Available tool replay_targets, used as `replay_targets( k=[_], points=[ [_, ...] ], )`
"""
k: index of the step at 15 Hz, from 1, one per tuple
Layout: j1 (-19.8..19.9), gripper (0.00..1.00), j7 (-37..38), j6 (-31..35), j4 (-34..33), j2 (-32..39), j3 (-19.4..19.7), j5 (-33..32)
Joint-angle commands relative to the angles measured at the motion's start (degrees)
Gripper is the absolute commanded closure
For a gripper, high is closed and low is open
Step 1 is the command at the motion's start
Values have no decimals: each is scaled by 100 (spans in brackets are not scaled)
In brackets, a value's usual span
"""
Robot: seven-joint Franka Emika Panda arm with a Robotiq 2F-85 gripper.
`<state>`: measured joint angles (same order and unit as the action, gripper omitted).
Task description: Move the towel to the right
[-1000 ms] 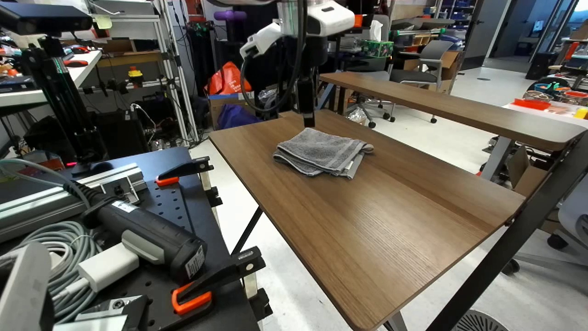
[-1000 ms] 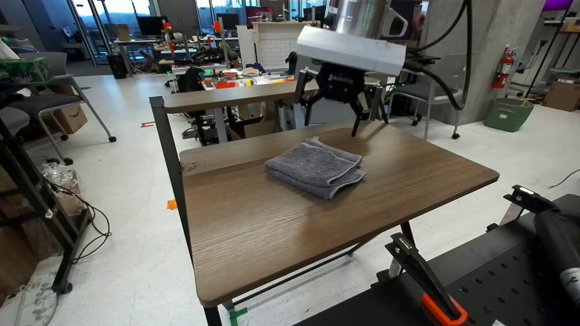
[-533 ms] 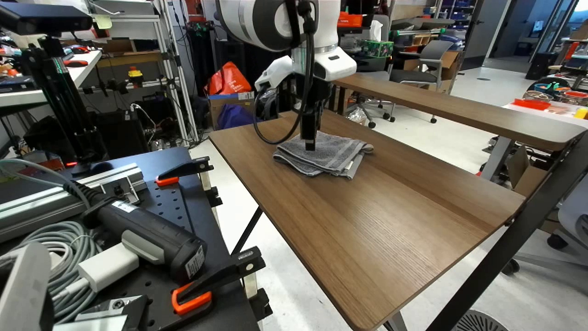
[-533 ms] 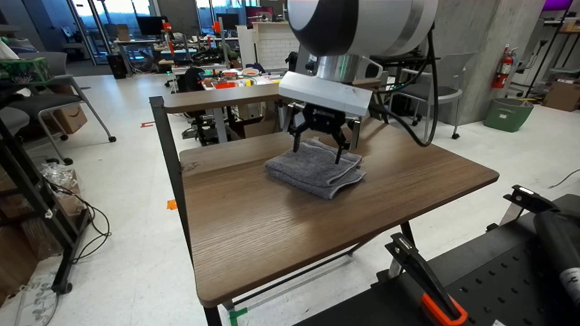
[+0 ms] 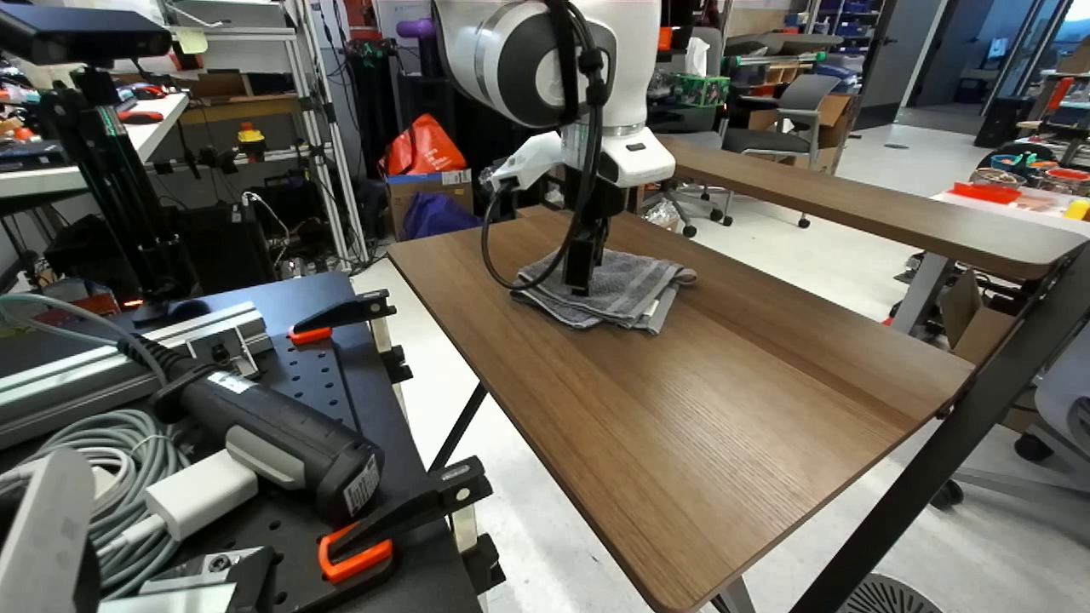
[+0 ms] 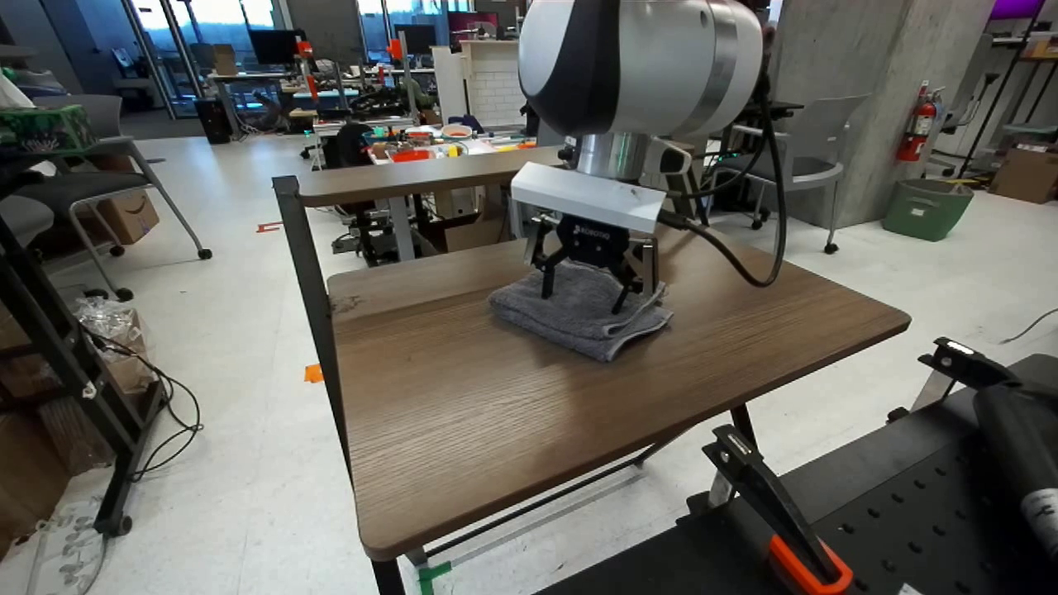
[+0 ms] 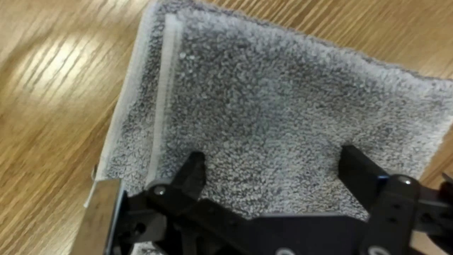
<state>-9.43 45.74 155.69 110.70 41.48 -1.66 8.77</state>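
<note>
Lab: robot arm point(image 6: 640, 66), clamps point(image 5: 417, 511), coiled cable point(image 5: 140, 434)

The towel point(image 7: 269, 113) is flecked grey with paler bands, the worktop point(image 6: 463, 430) brown with streaked wood grain, the jaws black, the arm point(image 5: 536, 72) white and dark grey, the clamps point(image 6: 770, 494) black and orange.

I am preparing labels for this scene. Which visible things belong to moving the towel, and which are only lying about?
For the job:
- grey towel
- open gripper
- brown tabletop

Just around:
- coiled grey cable
- orange bag
- green bin
- red fire extinguisher
</note>
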Motion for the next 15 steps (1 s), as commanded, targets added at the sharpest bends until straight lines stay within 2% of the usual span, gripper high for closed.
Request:
replay_targets(
  k=[1, 6, 10, 15],
  points=[
    [47, 0, -86, -381, -160, 101, 251, 160],
    [75, 0, 68, -599, -47, 18, 759, 41],
    [346, 0, 61, -745, -10, -65, 1012, 106],
    [776, 0, -28, -887, -83, -144, 1004, 255]
  ],
)
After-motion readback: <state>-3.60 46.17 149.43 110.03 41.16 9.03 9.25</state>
